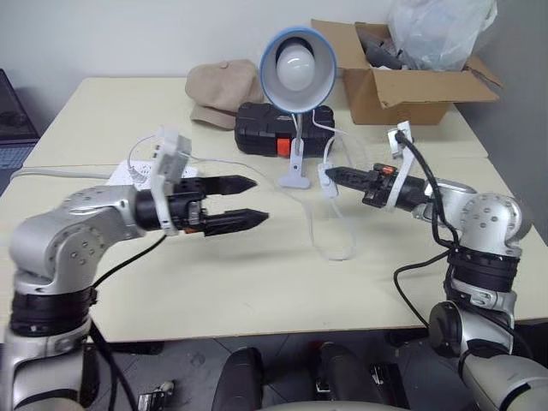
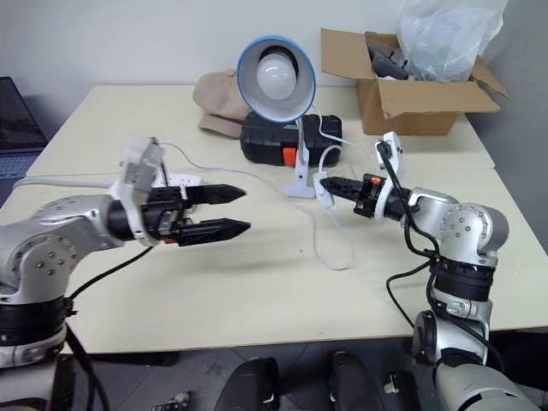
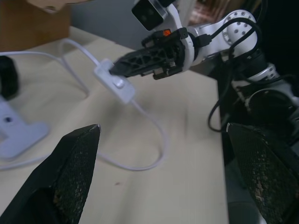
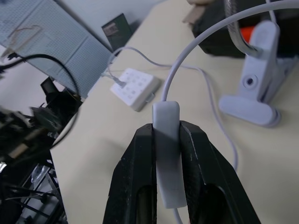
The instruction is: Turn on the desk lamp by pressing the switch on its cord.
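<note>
Switch point(image 4: 167, 154) sits clamped in right pincer point(image 1: 336, 175), lifted off worktop point(image 1: 257, 282); left pincer point(image 1: 257, 201) gapes empty; lamp point(image 1: 297, 58) looks unlit, press remains.

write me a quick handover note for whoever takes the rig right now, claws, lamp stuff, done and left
Right claw: shut on the switch, lifted off the table.
Left claw: open, holding nothing, in the air facing the switch.
Desk lamp: standing on its clip base by the black case; the bulb does not look lit.
Cord: trails from the switch in a loop on the table.
Done: switch picked up.
Left: press the switch, likely with the left claw; check the lamp lights.
</note>
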Motion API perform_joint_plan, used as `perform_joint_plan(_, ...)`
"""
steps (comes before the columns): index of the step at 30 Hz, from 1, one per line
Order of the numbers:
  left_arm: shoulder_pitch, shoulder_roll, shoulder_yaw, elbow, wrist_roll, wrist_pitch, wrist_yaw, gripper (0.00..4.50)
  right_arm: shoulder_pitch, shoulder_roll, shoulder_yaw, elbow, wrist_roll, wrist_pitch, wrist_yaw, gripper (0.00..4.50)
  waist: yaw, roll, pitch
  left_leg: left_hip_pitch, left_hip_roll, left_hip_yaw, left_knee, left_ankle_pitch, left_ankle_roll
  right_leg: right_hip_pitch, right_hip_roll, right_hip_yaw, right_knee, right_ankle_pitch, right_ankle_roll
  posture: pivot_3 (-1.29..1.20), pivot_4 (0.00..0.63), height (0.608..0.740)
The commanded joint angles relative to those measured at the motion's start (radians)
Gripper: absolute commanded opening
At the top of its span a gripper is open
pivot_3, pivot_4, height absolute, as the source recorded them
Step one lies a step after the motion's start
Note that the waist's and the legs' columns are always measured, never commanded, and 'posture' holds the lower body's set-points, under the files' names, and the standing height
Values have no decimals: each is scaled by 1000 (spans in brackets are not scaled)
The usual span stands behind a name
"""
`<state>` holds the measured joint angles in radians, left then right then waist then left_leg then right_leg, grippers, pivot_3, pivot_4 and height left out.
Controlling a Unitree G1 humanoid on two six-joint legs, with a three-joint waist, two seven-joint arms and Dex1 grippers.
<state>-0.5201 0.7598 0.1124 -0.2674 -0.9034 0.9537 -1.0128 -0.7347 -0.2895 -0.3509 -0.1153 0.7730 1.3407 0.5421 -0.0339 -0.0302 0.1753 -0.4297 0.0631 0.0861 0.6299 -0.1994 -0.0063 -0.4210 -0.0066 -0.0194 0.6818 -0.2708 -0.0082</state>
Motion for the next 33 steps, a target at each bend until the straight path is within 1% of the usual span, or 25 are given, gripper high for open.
perform_joint_plan(1, -31, -25, 6, 19, -39, 40, 27, 4500, 15, -23, 6, -73, 66, -30, 37, 366, 0, 0, 0, 0, 0, 0, 0, 0, 0, 0, 0, 0, 0, 0, 0, 0, 150, 740)
perform_joint_plan(5, -68, -144, 44, 71, -136, 108, 132, 4500, 18, -17, -13, -135, 176, 18, 41, 366, 4, 0, 0, 0, 1, 0, 0, 0, 0, 0, 1, 0, 0, 0, 0, 0, 150, 740)
perform_joint_plan(10, -82, -210, 47, 80, -191, 141, 175, 4500, 11, -21, -24, -151, 276, 41, 14, 366, 3, 0, 0, 0, 0, 0, 1, 0, 0, 0, 0, 1, 0, 0, 0, 0, 150, 740)
perform_joint_plan(20, -94, -277, 62, 115, -283, 166, 221, 4500, 8, -35, -24, -148, 427, 45, -63, 366, 4, 0, 0, 0, 0, 0, 1, 0, 0, 0, 0, 1, 0, 0, 0, 0, 150, 740)
perform_joint_plan(26, -86, -292, 56, 107, -297, 168, 227, 4500, 8, -51, -20, -140, 519, 37, -124, 366, 4, 0, 0, 0, 0, 0, 1, 0, 0, 0, 1, 1, 0, 0, 0, 0, 150, 740)
perform_joint_plan(33, -87, -288, 36, 112, -276, 155, 206, 4500, 17, -77, 14, -142, 599, 14, -171, 366, 3, 0, 0, 0, 0, 0, 1, 0, 0, 0, 1, 1, 0, 0, 0, 0, 150, 740)
